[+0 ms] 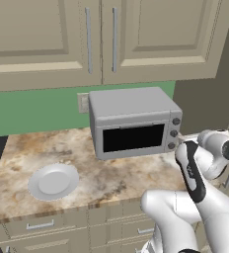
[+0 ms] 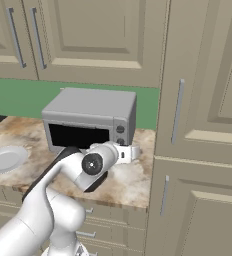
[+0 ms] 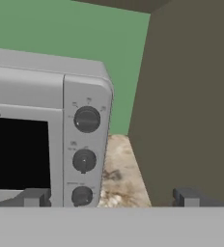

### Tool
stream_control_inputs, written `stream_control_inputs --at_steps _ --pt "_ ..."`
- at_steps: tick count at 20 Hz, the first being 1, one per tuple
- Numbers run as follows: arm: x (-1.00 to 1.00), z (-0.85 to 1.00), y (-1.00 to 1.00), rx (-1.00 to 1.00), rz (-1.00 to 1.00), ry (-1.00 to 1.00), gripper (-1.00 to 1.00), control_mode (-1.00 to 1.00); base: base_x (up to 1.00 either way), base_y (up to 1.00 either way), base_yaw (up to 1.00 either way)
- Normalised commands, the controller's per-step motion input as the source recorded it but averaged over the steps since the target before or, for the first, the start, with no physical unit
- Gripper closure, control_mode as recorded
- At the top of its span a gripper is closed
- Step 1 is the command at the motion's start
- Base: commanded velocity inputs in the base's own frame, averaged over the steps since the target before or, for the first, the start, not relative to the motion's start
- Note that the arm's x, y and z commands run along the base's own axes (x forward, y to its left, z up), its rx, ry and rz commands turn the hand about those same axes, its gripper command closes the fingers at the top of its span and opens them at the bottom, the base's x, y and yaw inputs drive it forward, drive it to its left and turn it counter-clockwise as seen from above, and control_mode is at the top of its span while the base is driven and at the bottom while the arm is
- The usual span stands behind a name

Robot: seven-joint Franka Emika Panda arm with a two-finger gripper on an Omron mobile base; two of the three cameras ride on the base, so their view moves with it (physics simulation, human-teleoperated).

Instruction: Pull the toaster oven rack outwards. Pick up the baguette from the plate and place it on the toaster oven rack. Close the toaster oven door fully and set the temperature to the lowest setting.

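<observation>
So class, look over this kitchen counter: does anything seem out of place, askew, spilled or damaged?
Nothing is spilled, tipped or broken. The toaster oven stands square with its door shut, and the plate lies flat on the counter, with nothing on it.

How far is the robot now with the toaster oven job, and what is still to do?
Done, by the look of it: the plate lies bare and the toaster oven door is shut, its glass too dark to show the baguette inside. In hand: the open gripper faces the oven's knob column, fingers touching nothing. Left: turning the temperature knob to lowest; which knob that is, I cannot tell.
</observation>
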Motion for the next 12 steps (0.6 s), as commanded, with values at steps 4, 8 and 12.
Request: stream_control_inputs --at_steps 4,8,12 --pt "0.00 0.00 0.00 0.00 0.00 0.00 -1.00 -1.00 0.00 0.00 0.00" --pt "0.01 0.00 0.02 0.00 0.00 -0.04 -1.00 -1.00 0.00 0.00 0.00" --pt "0.22 -0.08 0.14 0.00 0.00 -0.01 -1.00 -1.00 0.00 0.00 0.00"
